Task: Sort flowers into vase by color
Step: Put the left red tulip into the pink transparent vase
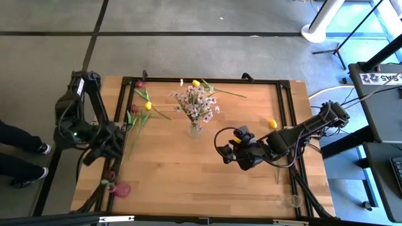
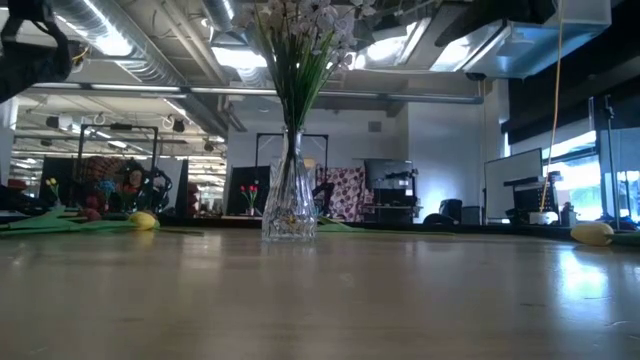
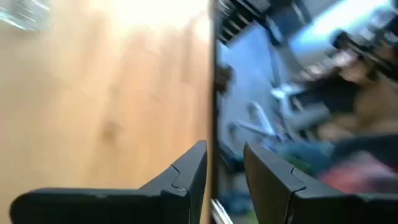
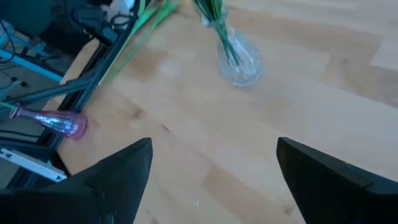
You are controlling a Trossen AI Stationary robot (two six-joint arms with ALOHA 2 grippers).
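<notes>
A clear glass vase [image 1: 195, 130] [image 2: 290, 205] [image 4: 239, 62] stands mid-table and holds a spray of white-pink blossoms [image 1: 198, 102]. Yellow tulips [image 1: 148, 105] [image 1: 196, 83] and dark red tulips [image 1: 139, 83] lie on the far-left part of the table. One yellow bud [image 1: 272, 123] [image 2: 592, 233] lies at the right. My right gripper [image 1: 233, 152] [image 4: 211, 162] hovers open to the right of the vase, nearer the table's near edge, holding nothing. My left gripper [image 1: 103, 149] [image 3: 225, 155] is at the table's left edge, with a narrow empty gap between its fingers.
A pink vase [image 1: 120, 188] [image 4: 62, 123] lies at the near-left corner. A small clear glass [image 1: 290, 201] stands near the near-right corner. A black frame [image 1: 286, 100] runs around the tabletop. Bare wood [image 1: 182, 176] lies between my grippers.
</notes>
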